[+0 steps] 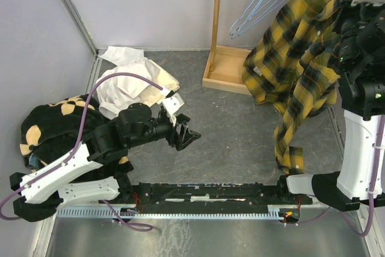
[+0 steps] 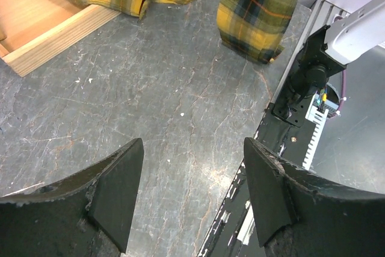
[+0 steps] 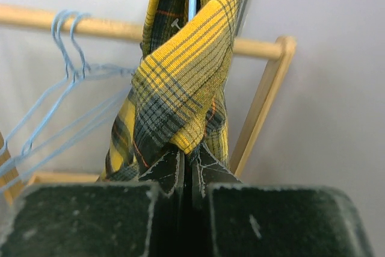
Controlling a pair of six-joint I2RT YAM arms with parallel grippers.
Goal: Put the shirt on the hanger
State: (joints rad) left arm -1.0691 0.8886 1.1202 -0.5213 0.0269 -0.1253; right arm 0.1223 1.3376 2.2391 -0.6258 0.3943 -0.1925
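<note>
The shirt [image 1: 295, 70] is hanging in mid-air in front of the right part of the wooden rack [image 1: 215, 28], gathered into a tall, bunched drape. It is showing a yellow and black plaid with thin orange lines running through the squares. Its upper part is rising level with the rack's rail, while its lower folds are spilling over the right corner of the rack's base tray. One long sleeve, ending in a buttoned cuff, is dangling nearer the arms than the rack's base. Whether the cuff is touching the table [image 1: 228, 124] cannot be told.

The right gripper [image 3: 189, 162] is pinching a doubled fold of the shirt in front of the rack's rail, its jaws pressed together on the cloth. A thin light-blue wire is showing inside the top of that fold. What it belongs to is unclear.

Light-blue wire hangers [image 1: 260, 5] are hanging from the rack's rail, between the upright post and the shirt.

The left gripper [image 1: 187, 138] is hovering well above the table, well to the near left of the rack's base. Its jaws are standing wide apart and holding nothing.

A white garment [image 1: 135, 85] is lying crumpled to the left of the rack. A black fleece with tan patches [image 1: 54, 124] is lying farther left again.
</note>
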